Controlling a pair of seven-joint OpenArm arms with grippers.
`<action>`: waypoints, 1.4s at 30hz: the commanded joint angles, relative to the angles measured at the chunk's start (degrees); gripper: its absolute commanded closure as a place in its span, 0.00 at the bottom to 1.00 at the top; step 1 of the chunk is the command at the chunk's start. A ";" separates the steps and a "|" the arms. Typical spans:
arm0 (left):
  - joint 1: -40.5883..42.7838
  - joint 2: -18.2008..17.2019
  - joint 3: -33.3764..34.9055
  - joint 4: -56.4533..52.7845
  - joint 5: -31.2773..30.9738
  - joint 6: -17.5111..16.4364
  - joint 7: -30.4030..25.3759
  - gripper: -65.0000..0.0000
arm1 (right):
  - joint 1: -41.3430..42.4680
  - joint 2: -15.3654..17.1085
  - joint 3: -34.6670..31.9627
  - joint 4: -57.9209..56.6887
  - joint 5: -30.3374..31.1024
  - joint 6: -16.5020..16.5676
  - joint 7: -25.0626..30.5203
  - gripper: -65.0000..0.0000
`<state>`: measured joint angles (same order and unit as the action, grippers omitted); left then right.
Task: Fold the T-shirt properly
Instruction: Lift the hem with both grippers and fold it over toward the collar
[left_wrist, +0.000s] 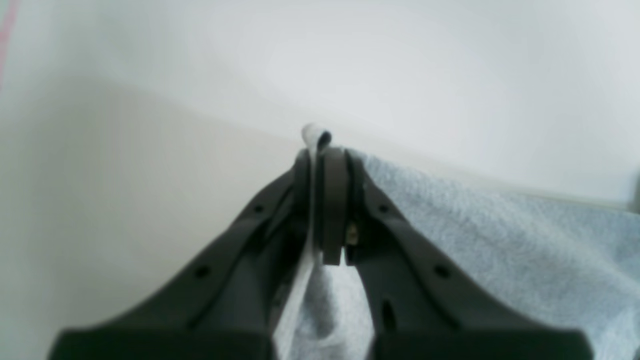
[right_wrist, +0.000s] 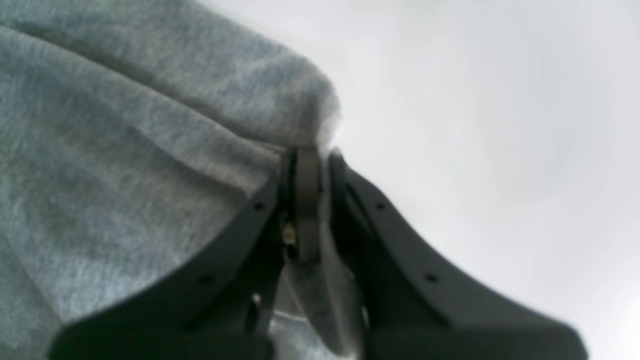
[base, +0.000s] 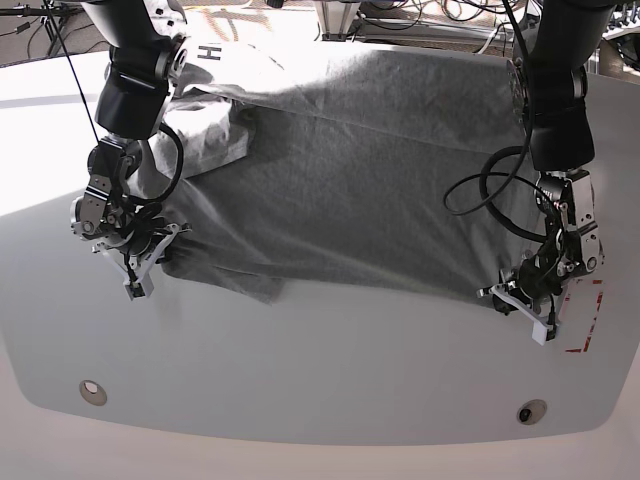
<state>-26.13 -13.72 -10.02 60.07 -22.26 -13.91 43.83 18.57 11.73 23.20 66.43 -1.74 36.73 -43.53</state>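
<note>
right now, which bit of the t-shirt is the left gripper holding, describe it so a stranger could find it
On the white table, a grey T-shirt lies spread out. Follow its near hem to the end beside the red tape marks. There the left gripper is shut on a small fold of hem, the only bit poking up between black fingers.

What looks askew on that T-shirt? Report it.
The T-shirt lies unevenly: its sleeve on the base view's left is bunched and rumpled, and the near hem there sags into a crooked flap.
</note>
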 joint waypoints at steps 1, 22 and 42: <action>-1.34 -0.57 -0.13 4.67 -0.55 -0.02 0.43 1.00 | 1.78 0.80 0.14 3.59 0.37 0.24 -0.21 0.99; 0.42 -3.74 -0.57 10.39 -0.99 -0.37 3.68 1.00 | 0.55 0.80 0.05 20.03 0.46 0.41 -10.14 0.99; 11.76 -5.67 -0.66 29.20 -1.08 -0.55 7.81 1.00 | -11.31 -2.01 0.23 45.61 0.55 3.27 -26.14 0.99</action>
<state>-14.26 -18.33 -10.24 86.63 -23.53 -14.63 52.29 7.55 9.91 23.16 108.40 -0.43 39.24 -68.25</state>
